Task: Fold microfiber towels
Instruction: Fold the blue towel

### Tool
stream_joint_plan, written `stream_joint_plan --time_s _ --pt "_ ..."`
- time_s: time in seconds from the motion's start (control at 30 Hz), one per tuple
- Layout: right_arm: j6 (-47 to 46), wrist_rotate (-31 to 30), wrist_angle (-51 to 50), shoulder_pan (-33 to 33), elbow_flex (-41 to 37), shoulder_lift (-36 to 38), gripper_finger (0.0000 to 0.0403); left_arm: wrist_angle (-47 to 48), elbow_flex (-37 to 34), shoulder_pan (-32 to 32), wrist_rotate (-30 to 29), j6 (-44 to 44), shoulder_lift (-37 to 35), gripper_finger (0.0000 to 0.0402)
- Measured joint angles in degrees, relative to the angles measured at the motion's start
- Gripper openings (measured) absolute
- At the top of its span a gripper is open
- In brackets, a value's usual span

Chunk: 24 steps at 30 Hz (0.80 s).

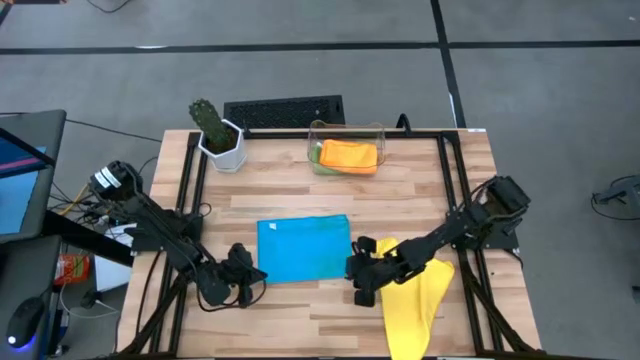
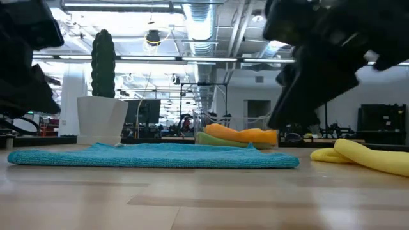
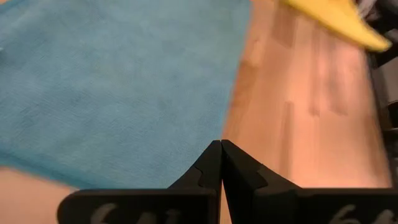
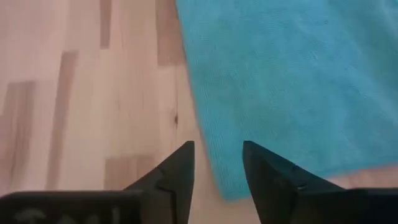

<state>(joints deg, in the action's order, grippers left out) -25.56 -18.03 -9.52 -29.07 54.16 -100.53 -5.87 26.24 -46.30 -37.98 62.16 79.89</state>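
Left to right across my table [image 1: 400,205], as I read it from the high view:

1. White pot [image 1: 224,148] with a cactus-like plant [image 1: 208,117], far left corner of the wooden top. A dark keyboard [image 1: 285,110] lies just behind the table edge beside it.

2. Left gripper [image 1: 256,279], near the front edge, just off the blue towel's front left corner. In my left wrist view the two fingers [image 3: 211,165] meet tip to tip, jaws together, holding nothing, with the cloth's edge directly ahead of them.

3. Blue towel [image 1: 304,248], spread flat at the middle of the table as a rough rectangle. In the low view it lies as a thin, even layer [image 2: 153,156] on the wood.

4. Clear plastic bin [image 1: 346,147], at the far edge right of centre. Inside I see the orange towel [image 1: 349,155] folded on top, with the green towel [image 1: 316,155] showing under it at the left side.

5. Right gripper [image 1: 356,268], at the blue towel's front right corner. My right wrist view shows its fingers [image 4: 180,165] standing apart, jaws parted and empty, the cloth's corner lying below and between them; I cannot tell whether they touch it.

6. Yellow towel [image 1: 415,295], rumpled and limp, just right of the right gripper, running down to the front edge under the right arm.
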Motion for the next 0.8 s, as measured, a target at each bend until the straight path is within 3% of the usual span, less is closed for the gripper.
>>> stream_joint_plan --time_s 0.17,0.43,0.67,0.8 --pt "-1.1 0.1 -0.2 -0.1 1.1 -6.2 0.0169 0.7 -0.1 -0.3 0.7 2.1 2.4 0.0000" --pt "-7.6 -0.3 -1.7 -0.6 1.5 -7.9 0.0158 0.8 0.0 -0.4 1.4 2.6 3.8 0.0000" --pt "-8.1 -0.2 -2.6 -0.8 1.3 -7.3 0.0076 -2.4 0.7 0.0 1.3 3.4 2.2 0.0000" --pt "-9.5 -0.2 -2.6 -0.8 1.3 -7.3 0.0033 -8.8 5.2 0.4 -4.0 -4.0 1.3 0.0000"
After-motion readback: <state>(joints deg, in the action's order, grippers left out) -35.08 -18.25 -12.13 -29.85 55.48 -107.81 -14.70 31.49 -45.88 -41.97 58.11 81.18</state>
